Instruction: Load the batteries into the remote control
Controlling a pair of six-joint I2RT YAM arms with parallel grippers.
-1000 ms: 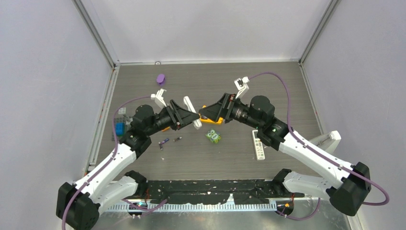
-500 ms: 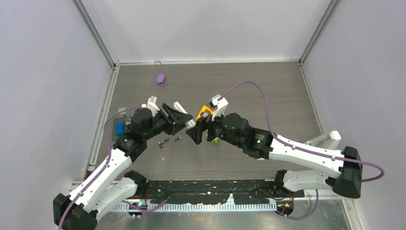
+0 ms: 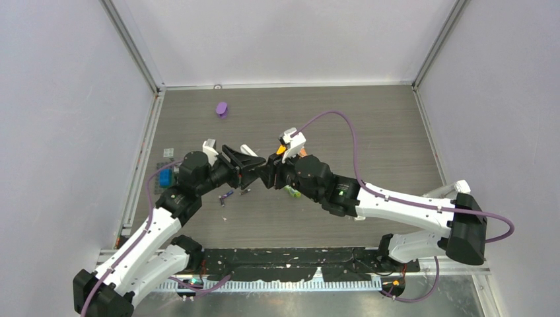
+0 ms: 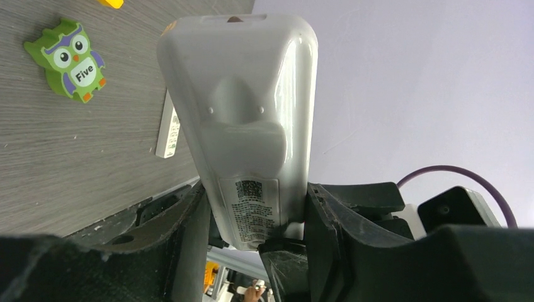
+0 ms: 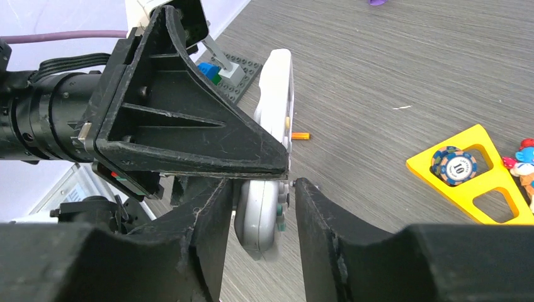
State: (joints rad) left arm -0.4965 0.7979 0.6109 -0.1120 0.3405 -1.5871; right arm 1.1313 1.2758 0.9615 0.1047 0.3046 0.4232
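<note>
Top view: remote [image 3: 247, 150] masked by left pincer [image 3: 256, 173] and right pincer [image 3: 271, 176]; green owl block [image 3: 294, 193] and yellow triangle [image 3: 281, 150] partly under the right arm [image 3: 396, 205]; batteries [image 3: 228, 195] too small to resolve. Left wrist view: remote's lower end buried between fingers [image 4: 189, 251]. Right wrist view: contact of right pincer with remote unclear; toy [image 5: 522, 157] cut by right edge.

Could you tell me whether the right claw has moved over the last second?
Yes: the right claw has shifted left and nearer, from beyond the owl to its left.

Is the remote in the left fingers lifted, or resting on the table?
Up in the air: the left fingers clamp its labelled end, and the right wrist view shows the remote clear of the table.
</note>
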